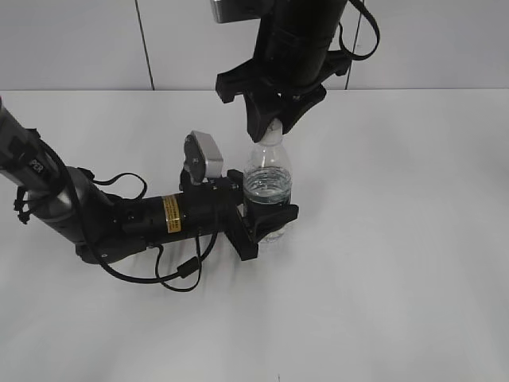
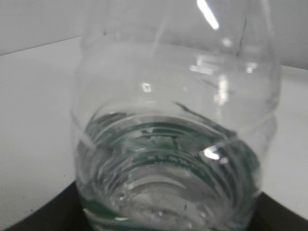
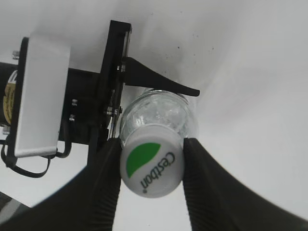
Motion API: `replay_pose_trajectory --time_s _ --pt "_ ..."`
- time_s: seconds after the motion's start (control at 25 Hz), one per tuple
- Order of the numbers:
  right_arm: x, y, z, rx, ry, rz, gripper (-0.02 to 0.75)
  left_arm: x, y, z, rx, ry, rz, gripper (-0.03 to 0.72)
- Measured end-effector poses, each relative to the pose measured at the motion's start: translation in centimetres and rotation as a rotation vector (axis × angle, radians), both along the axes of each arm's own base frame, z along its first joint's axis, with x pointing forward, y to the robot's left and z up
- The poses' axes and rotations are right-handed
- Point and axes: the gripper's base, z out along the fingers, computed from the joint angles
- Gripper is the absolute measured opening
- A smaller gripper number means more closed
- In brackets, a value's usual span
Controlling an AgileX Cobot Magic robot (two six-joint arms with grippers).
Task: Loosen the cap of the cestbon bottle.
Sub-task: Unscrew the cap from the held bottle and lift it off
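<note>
Both grippers are busy with the same bottle, as we see. Our left gripper (image 1: 266, 216) comes in from the left side of the exterior frame, lying low over the white worktop (image 1: 398, 239), and its black fingers are clamped around the lower body of the cestbon bottle (image 1: 268, 185). This bottle stands upright a little right of the centre of the frame. It is clear plastic, and we can see water inside it. In the left wrist view the cestbon bottle (image 2: 173, 144) fills almost the whole frame, very close to the camera, with green showing through its ribbed lower part.

Our right gripper (image 1: 274, 123) descends from the top centre of the exterior frame, and its dark fingers come together over the top of the bottle. In the right wrist view, the right gripper (image 3: 151, 166) has one ridged finger pad on each side of the cap (image 3: 150, 166), and both pads touch its rim, so it grasps the cap. The top of the cap is white with a green leaf shape and the word Cestbon. Behind it, in the upper left of that frame, we see the left gripper (image 3: 120, 91) holding the bottle (image 3: 159, 110).
</note>
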Motion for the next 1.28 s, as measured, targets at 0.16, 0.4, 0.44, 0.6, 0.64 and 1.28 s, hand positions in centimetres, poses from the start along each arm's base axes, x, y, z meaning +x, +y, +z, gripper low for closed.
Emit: replay_pose_trajectory --time_s 0.16,0.4,0.44,0.6,0.64,1.28 --pt "-0.02 0.03 0.01 -0.012 -0.026 0.115 0.300 0.00 0.00 0.00 0.000 0.000 0.000 0.403" --pt "-0.21 0.30 0.06 -0.020 -0.093 0.451 0.300 -0.03 -0.01 0.00 0.001 -0.005 -0.004 0.403" --pt "-0.22 0.34 0.07 -0.021 -0.110 0.519 0.300 -0.04 -0.01 0.01 0.001 -0.005 -0.005 0.403" --pt "-0.28 0.41 0.10 -0.040 -0.179 0.781 0.300 -0.07 -0.02 0.02 0.001 -0.009 -0.009 0.403" --pt "-0.29 0.41 0.14 -0.047 -0.197 0.841 0.300 -0.08 -0.03 0.02 0.001 -0.009 -0.010 0.403" --pt "-0.23 0.20 0.18 -0.132 -0.319 1.293 0.300 -0.16 -0.04 0.00 0.013 -0.032 -0.032 0.403"
